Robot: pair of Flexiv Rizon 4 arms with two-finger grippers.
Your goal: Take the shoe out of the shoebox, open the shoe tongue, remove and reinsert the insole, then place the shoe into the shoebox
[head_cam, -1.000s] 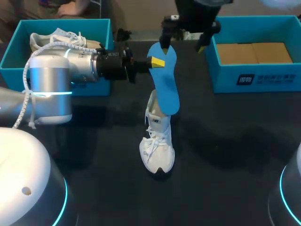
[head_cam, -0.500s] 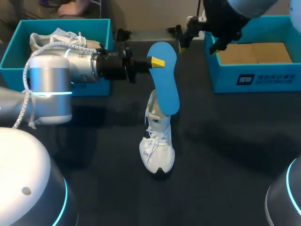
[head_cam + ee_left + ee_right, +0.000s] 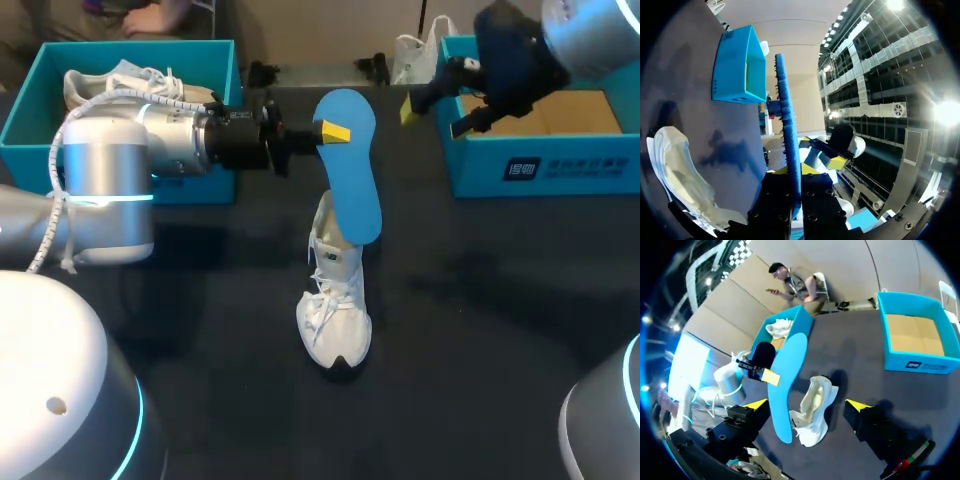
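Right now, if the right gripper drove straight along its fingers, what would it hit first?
The right gripper would probably meet the blue insole held by the left gripper near the white shoe; depth is unclear, so possibly the shoe first.

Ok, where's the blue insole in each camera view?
Head view: insole stands mid-table, pinched by the left hand, over the white shoe.
Left wrist view: edge-on, clamped in that hand.
Right wrist view: between the left hand and the shoe.
Shared landmark: the white shoe.
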